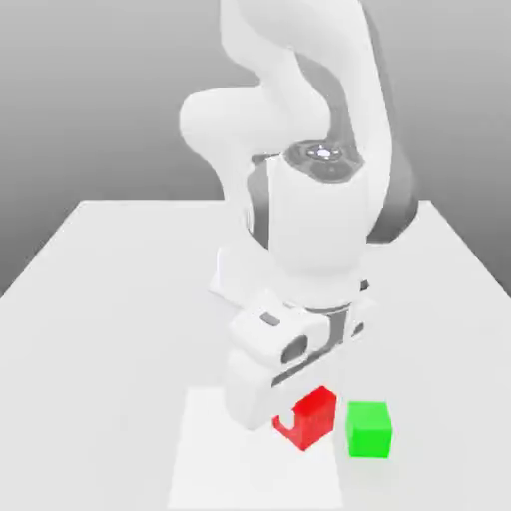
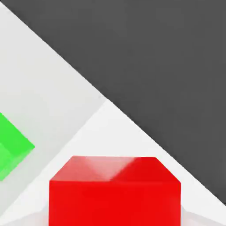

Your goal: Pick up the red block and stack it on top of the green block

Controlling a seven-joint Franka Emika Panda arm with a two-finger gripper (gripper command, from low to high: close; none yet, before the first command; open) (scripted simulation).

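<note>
- One red block (image 1: 317, 419), over the white patch (image 1: 225, 469): gripped between my gripper's (image 1: 307, 413) closed fingers; lift cannot be confirmed.
- Green block (image 1: 368, 431), exterior view's right: nothing on top; carrying, stacking and release outstanding.

A simulated lab-like setting: a white robot arm (image 1: 317, 220) over a plain pale table (image 1: 120, 329), grey backdrop (image 1: 90, 100) behind.

The red block (image 1: 311, 418) looks smooth and mostly matt, with a soft sheen across one face in the hand view. The green block (image 1: 368, 430) has plain, smooth, plastic-looking faces. The arm (image 1: 317, 225) wears smooth white plastic-like casing, with a glossy dark cap at one joint. The pale worktop (image 1: 110, 339) looks smooth and matt.
</note>
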